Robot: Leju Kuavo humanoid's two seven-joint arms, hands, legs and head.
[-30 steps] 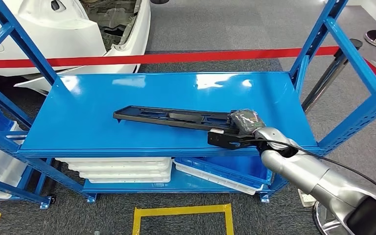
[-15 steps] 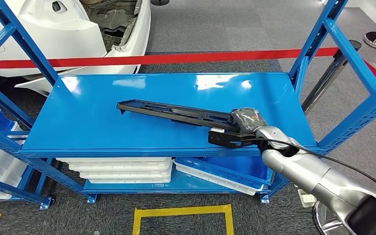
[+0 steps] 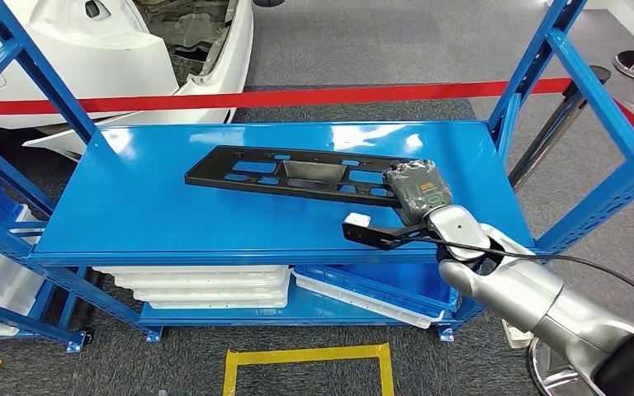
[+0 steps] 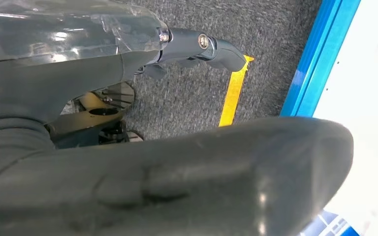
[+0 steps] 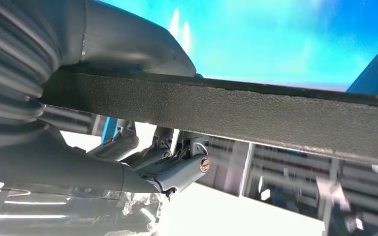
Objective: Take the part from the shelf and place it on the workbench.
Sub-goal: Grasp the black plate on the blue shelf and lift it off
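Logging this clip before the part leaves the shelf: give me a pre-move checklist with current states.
1. Right hand holds the black part at its near end: ok.
2. Fingers curled over the part's edge, thumb on the other side: ok.
3. Part's far end off the shelf deck: cannot tell.
4. Way out past the right upright: ok; the long part lies inside the posts.
5. Left hand holding nothing, hanging over the floor: ok.
6. Workbench ready to receive: cannot tell.
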